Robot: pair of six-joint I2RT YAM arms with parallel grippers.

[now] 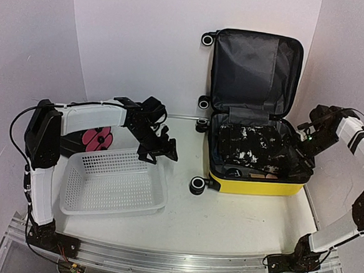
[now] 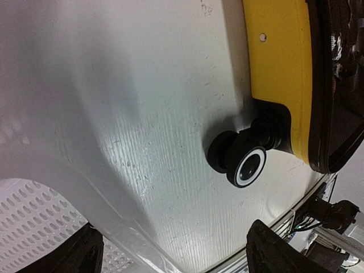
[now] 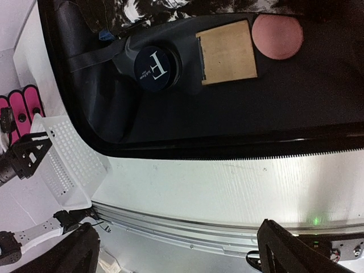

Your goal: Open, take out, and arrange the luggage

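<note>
Luggage (image 2: 278, 74) (cropped in both wrist views)

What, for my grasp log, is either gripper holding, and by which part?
Nothing is held. The left gripper is open over the table; the right gripper is open by the suitcase.

Wht mesh basket (image 1: 116, 185) L side; pink/blk case (image 1: 97, 138) behind.
</note>
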